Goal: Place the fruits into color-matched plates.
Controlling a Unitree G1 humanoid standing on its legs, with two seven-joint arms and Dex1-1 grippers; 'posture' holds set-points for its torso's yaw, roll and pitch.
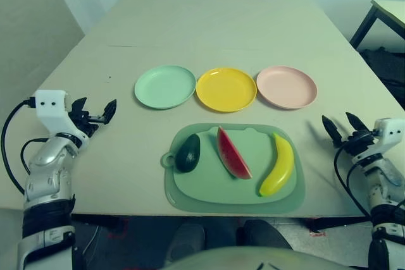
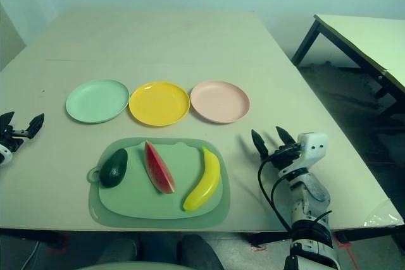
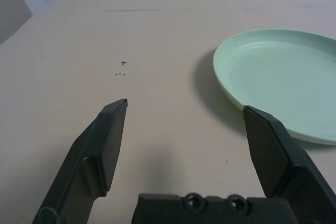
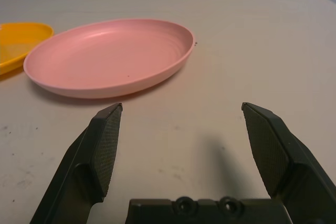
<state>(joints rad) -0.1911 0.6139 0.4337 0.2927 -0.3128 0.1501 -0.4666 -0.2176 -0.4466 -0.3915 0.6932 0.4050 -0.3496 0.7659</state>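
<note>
So all three fruits are sitting on the green mat (image 1: 183, 198), lower middle of the frame: avocado (image 1: 188, 153) on the mat's left side, watermelon wedge (image 1: 233, 153) in the middle, banana (image 1: 278, 166) on the right. The plates are in a row above them on the surface (image 1: 209, 26), mint plate (image 1: 165, 86) left, yellow plate (image 1: 226, 90) center, pink plate (image 1: 286, 87) right.

Left gripper (image 1: 94, 118) is over at the left edge of the frame, right gripper (image 1: 343, 132) is at the right edge, and both have their jaws spread wide with nothing in them.

Nothing's on a plate, so I'd call the step in hand picking the first fruit. Avocado with the left arm looks easiest, since the mint plate is almost straight above it. Come down from overhead, jaws across its narrow sides, and center before closing, because that rounded skin could squirt out. For the banana, use the right arm, turn the jaws across the curve and grab mid-length so it doesn't swing. The wedge probably wants a squeeze across its thin width, gently, or it may roll. Lift clear of the plate rims, lower, then let go. My guess is the wedge goes to pink.
</note>
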